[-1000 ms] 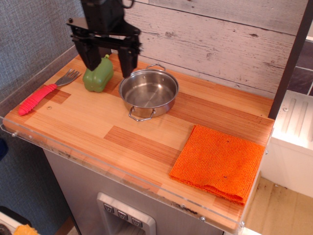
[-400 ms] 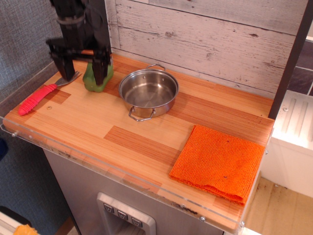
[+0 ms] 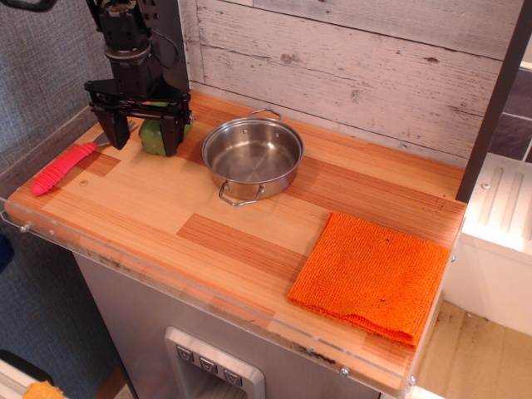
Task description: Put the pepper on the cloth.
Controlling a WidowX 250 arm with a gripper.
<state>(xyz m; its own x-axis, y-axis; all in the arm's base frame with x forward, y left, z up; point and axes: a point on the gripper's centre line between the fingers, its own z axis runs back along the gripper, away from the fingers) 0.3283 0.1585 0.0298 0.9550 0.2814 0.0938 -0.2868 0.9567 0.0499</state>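
The light green pepper (image 3: 153,138) sits at the back left of the wooden counter, mostly hidden by my gripper (image 3: 145,136). The gripper is open and low, with one dark finger on the pepper's left and the other across its right side. I cannot tell whether the fingers touch the pepper. The bright orange folded cloth (image 3: 371,276) lies flat at the front right of the counter, far from the gripper.
A steel pot (image 3: 252,155) with two loop handles stands just right of the pepper, between it and the cloth. A fork with a red ribbed handle (image 3: 61,168) lies left of the gripper. A plank wall runs behind the counter (image 3: 208,233).
The gripper has moved left from above the pot's edge and come down, so one open finger now stands left of the pepper and the other in front of it. The pepper, pot and cloth have not moved.
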